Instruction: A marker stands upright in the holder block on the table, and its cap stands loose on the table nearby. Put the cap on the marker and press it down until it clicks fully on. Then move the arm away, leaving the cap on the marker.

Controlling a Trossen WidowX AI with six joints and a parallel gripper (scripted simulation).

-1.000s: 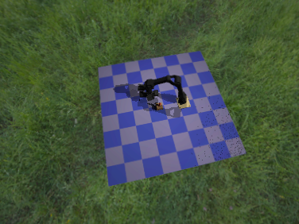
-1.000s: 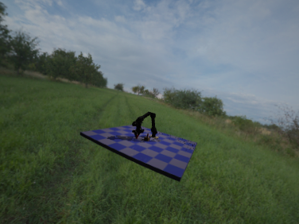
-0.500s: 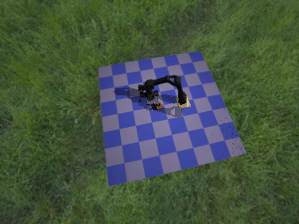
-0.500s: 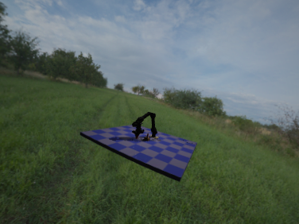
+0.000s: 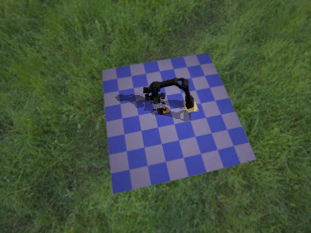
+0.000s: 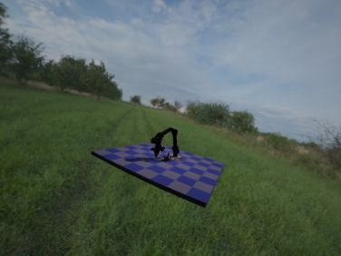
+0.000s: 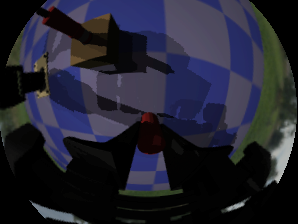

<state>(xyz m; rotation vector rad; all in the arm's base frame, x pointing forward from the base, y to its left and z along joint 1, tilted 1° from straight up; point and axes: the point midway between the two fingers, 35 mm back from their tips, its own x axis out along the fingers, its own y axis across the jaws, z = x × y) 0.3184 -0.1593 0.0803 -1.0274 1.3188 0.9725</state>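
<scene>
The red cap stands upright between the fingertips of my black gripper in the wrist view. Both fingers press on its sides, so the gripper is shut on the cap. The cap is at or close to table height; its lower end is partly hidden. The brown holder block is at the upper left of the wrist view, a short way from the gripper. The marker stands in it, its body dark, with red showing at the free end. In the exterior view these things are too small to tell apart.
The blue and grey checkered table lies under everything. The arm's base stands on a yellowish plate, beyond the holder block from the gripper. The arm arches over from it. Dark arm shadows cross the table.
</scene>
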